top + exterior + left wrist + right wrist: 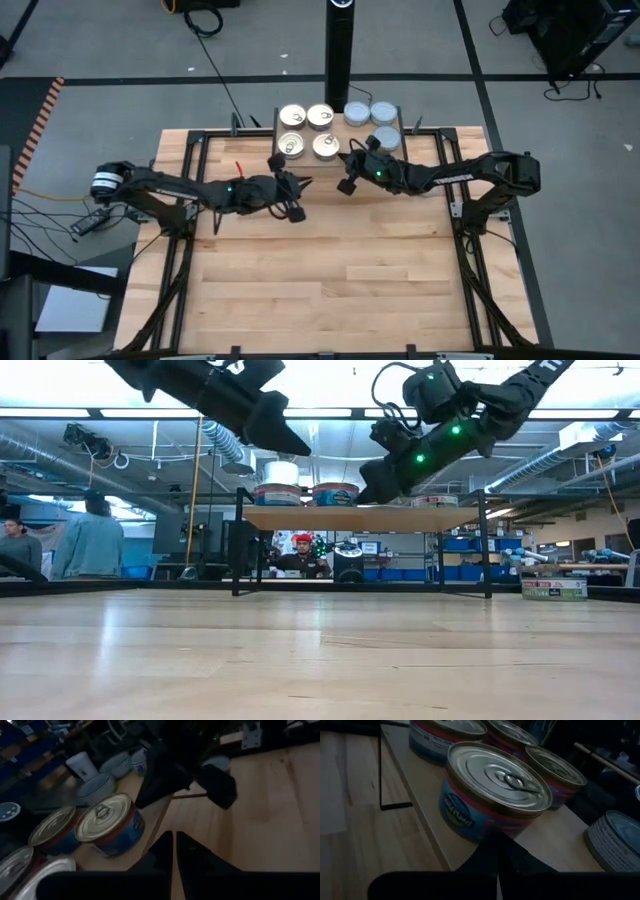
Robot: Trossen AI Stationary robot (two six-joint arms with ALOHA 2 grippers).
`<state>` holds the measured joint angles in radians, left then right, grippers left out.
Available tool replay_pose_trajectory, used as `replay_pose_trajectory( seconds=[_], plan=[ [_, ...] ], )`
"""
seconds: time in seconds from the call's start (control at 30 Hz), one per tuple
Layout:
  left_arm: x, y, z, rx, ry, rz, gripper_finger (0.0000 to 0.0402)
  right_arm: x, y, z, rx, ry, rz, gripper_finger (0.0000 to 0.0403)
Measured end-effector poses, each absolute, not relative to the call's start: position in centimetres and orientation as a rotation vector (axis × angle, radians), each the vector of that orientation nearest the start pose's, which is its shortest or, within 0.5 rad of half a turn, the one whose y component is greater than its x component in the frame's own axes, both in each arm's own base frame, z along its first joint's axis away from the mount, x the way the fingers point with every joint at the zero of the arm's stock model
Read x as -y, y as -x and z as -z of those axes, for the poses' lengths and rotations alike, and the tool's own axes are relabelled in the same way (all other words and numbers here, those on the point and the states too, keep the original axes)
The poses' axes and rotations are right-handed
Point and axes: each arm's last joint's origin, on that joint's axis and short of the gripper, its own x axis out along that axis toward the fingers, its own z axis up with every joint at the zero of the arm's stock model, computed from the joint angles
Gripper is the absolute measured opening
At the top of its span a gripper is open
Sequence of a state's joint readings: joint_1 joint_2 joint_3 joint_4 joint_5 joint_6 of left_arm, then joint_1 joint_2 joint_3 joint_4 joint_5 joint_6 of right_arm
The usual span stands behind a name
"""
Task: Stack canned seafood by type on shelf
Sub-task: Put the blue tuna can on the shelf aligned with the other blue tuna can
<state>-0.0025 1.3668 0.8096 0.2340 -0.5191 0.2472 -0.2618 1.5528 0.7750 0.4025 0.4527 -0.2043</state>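
Workshop room behind the table: ceiling ducts, blue bins on racks, people at the far side. Big wood tabletop on a black frame, grey floor around it.

Shelf at the table's far edge, centred, long axis running left-right. High view shows four gold-lid tins in a 2x2 block on its left half and blue-grey-lid tins on its right half, three visible; right arm covers part of that side. All upright, lids up. Low view shows what high can't: the shelf is a board on thin black legs, tins sitting on top.

Left gripper hovers over the table just in front of the shelf, fingers nearly together, holding nothing. Right gripper hovers over the front part of the shelf's middle, closed and empty. Right wrist view shows pull-tabs and a blue label on the nearest gold tin.
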Motion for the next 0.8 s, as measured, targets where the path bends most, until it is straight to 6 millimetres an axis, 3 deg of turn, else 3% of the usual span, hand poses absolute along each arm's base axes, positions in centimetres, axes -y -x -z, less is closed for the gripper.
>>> replay_pose_trajectory(
  seconds=[0.3, 0.8],
  plan=[
    [-0.4, -28.8, -25.4, -0.347, -0.305, -0.414, 0.0026, 10.5, -31.3, -22.1, -0.479, 0.211, 0.611, 0.0006],
    [0.0, -29.1, -26.3, -0.236, -0.268, -0.316, 0.0026, 11.2, -31.1, -22.3, -0.447, 0.162, 0.534, 0.0009]
  ],
)
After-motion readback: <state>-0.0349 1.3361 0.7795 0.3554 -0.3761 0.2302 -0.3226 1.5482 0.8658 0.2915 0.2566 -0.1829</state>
